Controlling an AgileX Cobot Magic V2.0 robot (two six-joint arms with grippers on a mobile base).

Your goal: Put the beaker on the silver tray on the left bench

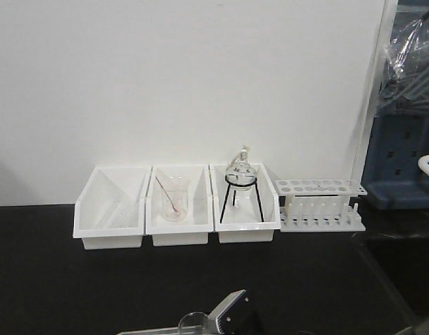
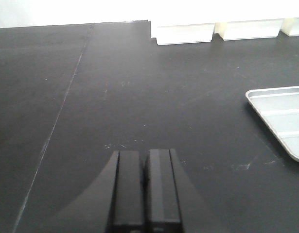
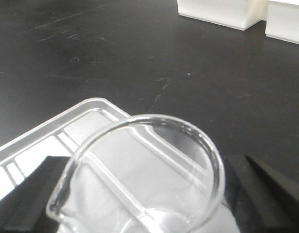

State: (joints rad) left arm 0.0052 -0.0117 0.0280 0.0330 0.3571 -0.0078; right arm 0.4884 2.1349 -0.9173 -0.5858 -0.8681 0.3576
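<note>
In the right wrist view the clear, empty beaker [image 3: 210,150] fills the foreground, its round rim and spout toward the camera. My right gripper [image 3: 139,206] is open around it, with a black finger on each side [image 3: 27,194]. The beaker rests on the near corner of the silver tray [image 3: 42,141], which lies on the black left bench [image 3: 139,58]. In the front view the gripper [image 1: 231,315], the beaker rim [image 1: 192,319] and the tray edge [image 1: 148,331] show at the bottom edge. My left gripper [image 2: 145,155] is shut and empty over bare bench, left of the tray corner [image 2: 285,116].
Three white bins stand along the white wall: an empty one [image 1: 109,209], one holding a beaker with a pink rod [image 1: 174,202], and one holding a flask on a black tripod [image 1: 241,185]. A white test-tube rack [image 1: 319,202] stands to their right. The bench ends at the right.
</note>
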